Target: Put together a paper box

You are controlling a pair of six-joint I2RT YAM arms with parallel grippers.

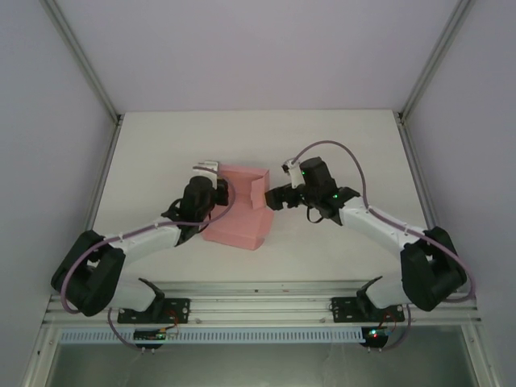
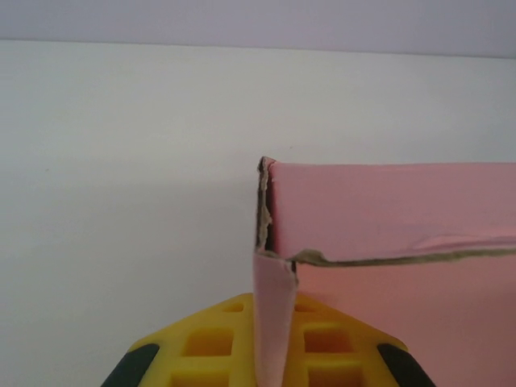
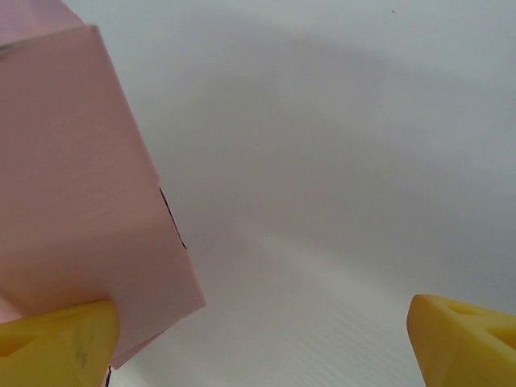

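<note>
White tabletop (image 1: pixel 339 145) carrying the work at centre frame, within reach of both arms. On it, just left of centre in the top view, the paper box (image 1: pixel 239 218), half formed: walls raised at its upper end, a flatter pink stretch running toward the lower edge of the frame. Long axis near vertical in that view, leaning a little from upper right to lower left; open side apparently facing up (hard to confirm from above). At the box's upper-left corner, the left claw (image 1: pixel 218 184), closed on a thin side wall, pink sheet pinched between yellow pads (image 2: pixel 222 326) in the left wrist view, likely to anchor the piece during folding of the far side. At the upper-right wall, the right claw (image 1: pixel 274 197), spread wide and gripping nothing, one finger (image 3: pixel 56 339) just beside the pink corner, probably lined up to push or take that wall.
</note>
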